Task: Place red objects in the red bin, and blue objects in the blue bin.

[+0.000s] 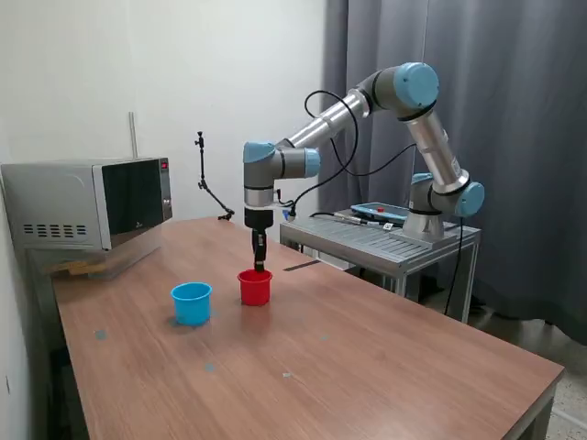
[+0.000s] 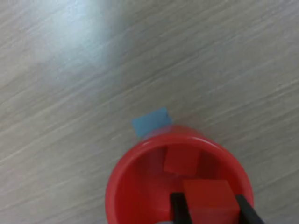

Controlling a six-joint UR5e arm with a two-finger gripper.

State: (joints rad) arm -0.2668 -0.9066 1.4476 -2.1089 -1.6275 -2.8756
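Observation:
The red bin [image 1: 255, 287] is a small red cup near the middle of the wooden table. My gripper [image 1: 260, 266] hangs straight down over its mouth, fingertips at the rim. In the wrist view the gripper [image 2: 210, 207] is shut on a red cube [image 2: 205, 196], held just above the red bin [image 2: 121, 186]. A second red cube [image 2: 181, 161] lies on the cup's floor. The blue bin [image 1: 192, 302], a light blue cup, stands just to the exterior view's left of the red one. No blue cube is in view.
A microwave [image 1: 87, 202] sits at the table's far corner on the exterior view's left. The arm's metal base cart [image 1: 381, 238] stands behind the table, with a thin camera stand [image 1: 206, 183] near the wall. A flat light blue patch [image 2: 150, 121] lies on the table beside the red cup.

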